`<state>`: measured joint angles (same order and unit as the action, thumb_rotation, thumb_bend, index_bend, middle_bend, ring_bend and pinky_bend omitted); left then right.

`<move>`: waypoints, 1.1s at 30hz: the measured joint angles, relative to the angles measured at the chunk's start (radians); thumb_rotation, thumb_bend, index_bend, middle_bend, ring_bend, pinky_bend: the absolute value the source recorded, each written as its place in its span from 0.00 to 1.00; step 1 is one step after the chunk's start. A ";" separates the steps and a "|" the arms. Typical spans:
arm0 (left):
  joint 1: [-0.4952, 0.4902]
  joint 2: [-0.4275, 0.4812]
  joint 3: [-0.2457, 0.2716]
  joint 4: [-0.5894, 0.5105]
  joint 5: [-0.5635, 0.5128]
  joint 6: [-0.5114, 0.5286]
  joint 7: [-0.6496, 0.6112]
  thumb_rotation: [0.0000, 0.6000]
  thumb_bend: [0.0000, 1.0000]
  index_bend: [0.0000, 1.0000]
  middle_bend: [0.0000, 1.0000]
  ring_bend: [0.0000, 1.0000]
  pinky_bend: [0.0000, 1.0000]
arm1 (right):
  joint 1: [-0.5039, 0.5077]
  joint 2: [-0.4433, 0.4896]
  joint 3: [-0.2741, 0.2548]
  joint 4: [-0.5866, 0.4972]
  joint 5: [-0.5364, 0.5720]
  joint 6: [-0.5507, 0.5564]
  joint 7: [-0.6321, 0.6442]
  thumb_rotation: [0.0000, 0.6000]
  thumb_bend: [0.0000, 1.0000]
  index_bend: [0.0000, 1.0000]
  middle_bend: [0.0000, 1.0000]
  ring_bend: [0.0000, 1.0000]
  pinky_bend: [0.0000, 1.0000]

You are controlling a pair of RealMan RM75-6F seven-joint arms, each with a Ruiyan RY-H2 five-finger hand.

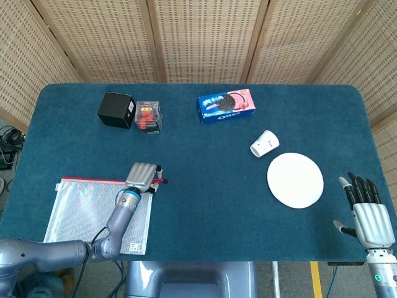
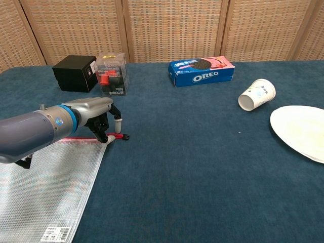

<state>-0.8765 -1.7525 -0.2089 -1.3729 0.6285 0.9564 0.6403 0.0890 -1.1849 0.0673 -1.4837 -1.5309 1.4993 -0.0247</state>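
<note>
A clear mesh zipper pouch [image 1: 80, 214] with a red zip lies flat at the table's front left, also seen in the chest view [image 2: 45, 182]. Its red zipper pull [image 2: 120, 136] sticks out past the pouch's top right corner. My left hand [image 2: 93, 114] is down at that corner [image 1: 140, 174], thumb and a curled finger either side of the pull, a gap still between them. My right hand [image 1: 369, 214] hangs off the table's front right edge, fingers straight and apart, holding nothing, just right of the white plate [image 1: 295, 180].
A black box [image 1: 116, 110] and a clear box of red items [image 1: 148, 116] stand at the back left. An Oreo box [image 1: 227, 105] lies at the back centre. A paper cup [image 1: 264, 143] lies on its side by the plate.
</note>
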 measured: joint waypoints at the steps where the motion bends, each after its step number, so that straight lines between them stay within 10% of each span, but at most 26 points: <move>1: 0.000 -0.002 0.000 0.004 -0.001 -0.001 -0.003 1.00 0.42 0.46 0.92 0.95 1.00 | 0.000 0.000 0.000 0.000 0.001 -0.001 0.001 1.00 0.00 0.00 0.00 0.00 0.00; 33: -0.015 -0.042 0.000 0.053 -0.019 -0.007 -0.015 1.00 0.55 0.61 0.92 0.95 1.00 | 0.004 0.007 -0.001 -0.001 0.013 -0.016 0.021 1.00 0.00 0.00 0.00 0.00 0.00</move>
<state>-0.8912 -1.7945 -0.2091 -1.3198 0.6094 0.9493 0.6254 0.0932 -1.1780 0.0667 -1.4845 -1.5182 1.4836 -0.0035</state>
